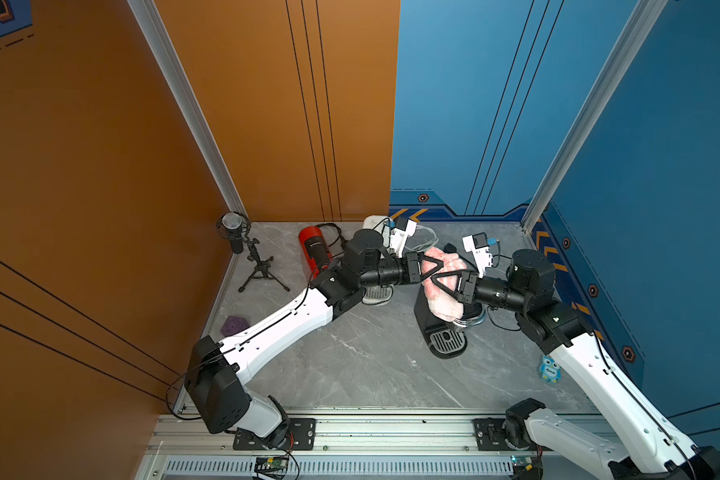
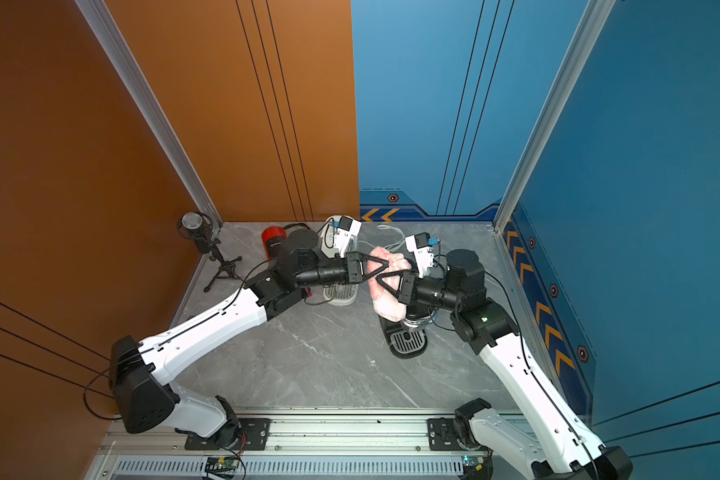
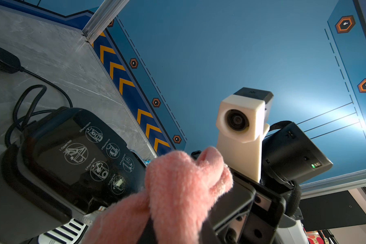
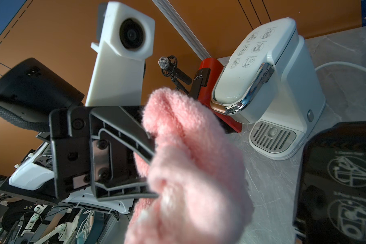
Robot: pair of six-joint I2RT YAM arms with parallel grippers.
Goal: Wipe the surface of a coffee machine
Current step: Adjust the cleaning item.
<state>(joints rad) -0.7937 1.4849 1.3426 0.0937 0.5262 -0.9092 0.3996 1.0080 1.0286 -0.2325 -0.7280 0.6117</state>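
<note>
A fluffy pink cloth [image 1: 445,306] [image 2: 387,308] hangs bunched over the top of a black coffee machine [image 1: 443,338] [image 2: 406,345] right of the table's middle. Both arms meet above it from opposite sides. My left gripper [image 1: 436,272] [image 4: 156,175] has its fingers [image 4: 125,131] closing into the cloth's upper fold. My right gripper [image 1: 433,278] is shut on the same cloth [image 3: 178,190] [image 4: 190,160], its tips buried in the fabric. The machine's black lid [image 3: 76,152] [image 4: 338,181] with white pictograms lies just beside the cloth.
A white coffee machine [image 4: 273,84] [image 1: 377,293] stands under my left forearm, and a red one [image 1: 314,249] to the left of it. A microphone on a tripod [image 1: 235,235] fills the back left corner. A purple piece [image 1: 233,326] and a blue owl figure [image 1: 550,369] lie near the side walls.
</note>
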